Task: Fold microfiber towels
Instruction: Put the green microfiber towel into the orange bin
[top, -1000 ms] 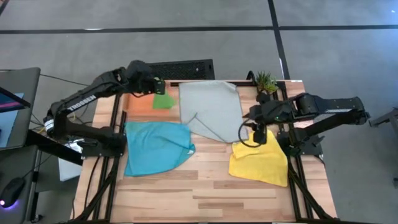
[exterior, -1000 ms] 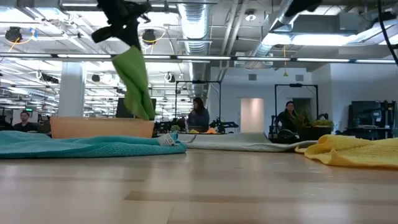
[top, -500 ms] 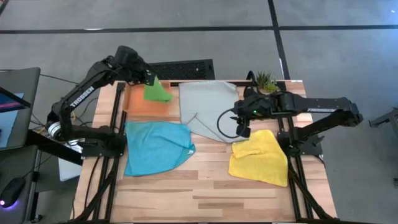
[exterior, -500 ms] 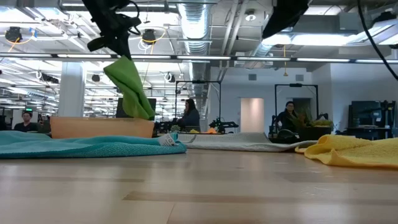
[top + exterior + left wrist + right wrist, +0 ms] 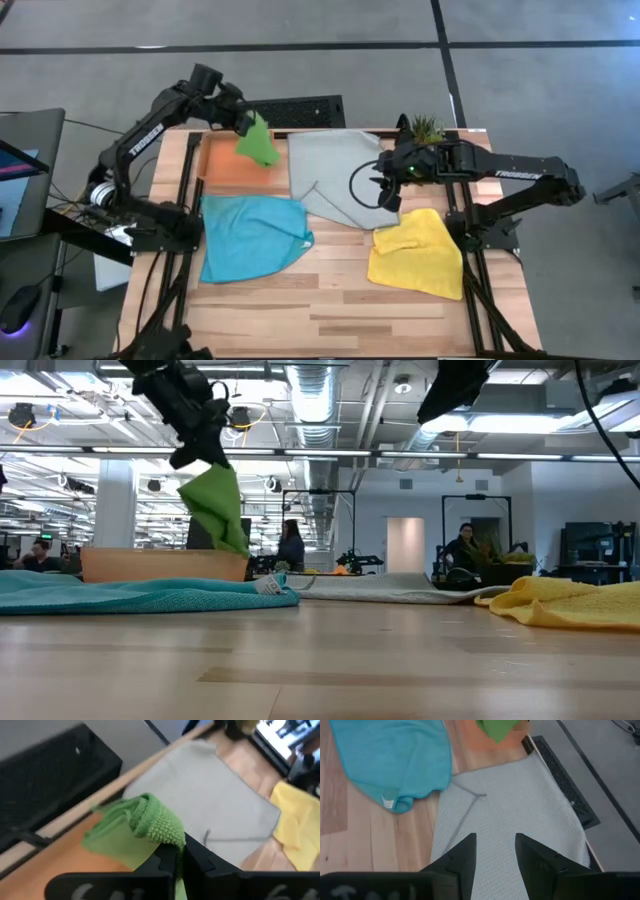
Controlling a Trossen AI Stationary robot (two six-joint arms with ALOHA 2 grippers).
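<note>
Left gripper (image 5: pixel 243 118) is clamped on the green towel (image 5: pixel 258 146), holding it bunched up in the air over the orange tray (image 5: pixel 215 165) at the back of the desk (image 5: pixel 330 310). Right gripper (image 5: pixel 389 196) has its fingers (image 5: pixel 463 857) spread apart with nothing in them, hovering over the grey towel (image 5: pixel 340 175), which lies flat in the middle back. The blue towel (image 5: pixel 250 235) is just in front of the tray, and the yellow towel (image 5: pixel 418 258) is rumpled at the right front. 4 towels total.
</note>
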